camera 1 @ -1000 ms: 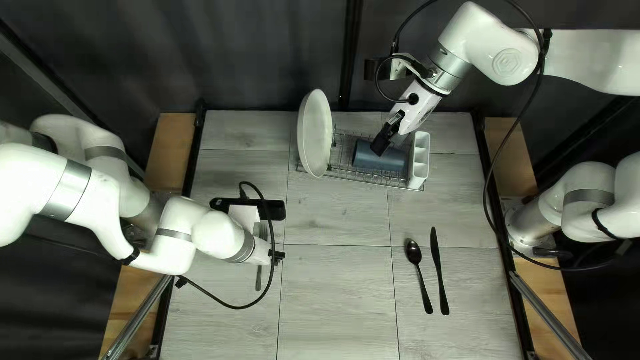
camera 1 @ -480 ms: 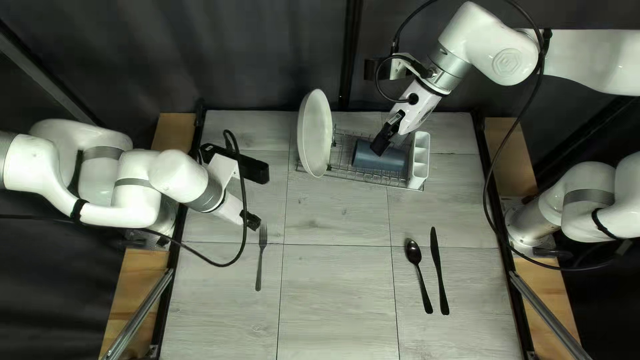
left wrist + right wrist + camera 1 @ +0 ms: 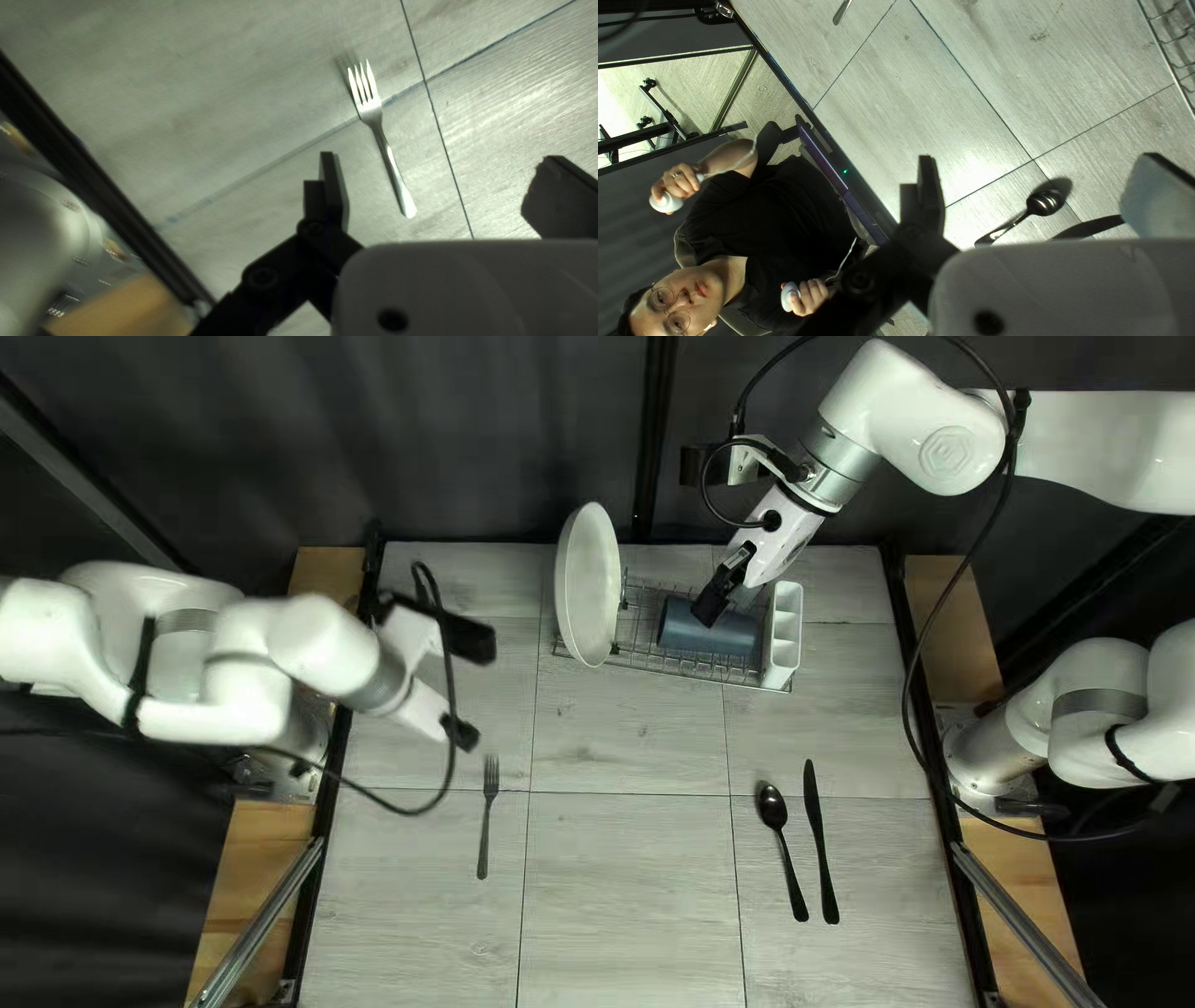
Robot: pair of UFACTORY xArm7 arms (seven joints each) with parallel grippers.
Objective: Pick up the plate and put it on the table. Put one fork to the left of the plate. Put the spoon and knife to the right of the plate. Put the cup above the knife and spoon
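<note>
left claw [image 3: 464,736] drawn back toward its arm's base, fork [image 3: 484,821] fully uncovered

Shiny metal fork [image 3: 486,829], glossy black spoon [image 3: 772,807], pale wood-grain tabletop [image 3: 629,884]

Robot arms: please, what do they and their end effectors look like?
My left arm and right arm are white, with rounded segments, grey rings and black cables. The left end effector and right end effector have black fingers and links.

Fork [image 3: 371,114] gleaming brightly — spoon [image 3: 1044,203] casting a dark shadow — left arm [image 3: 321,647] blurred, curtain [image 3: 498,436] dim.
</note>
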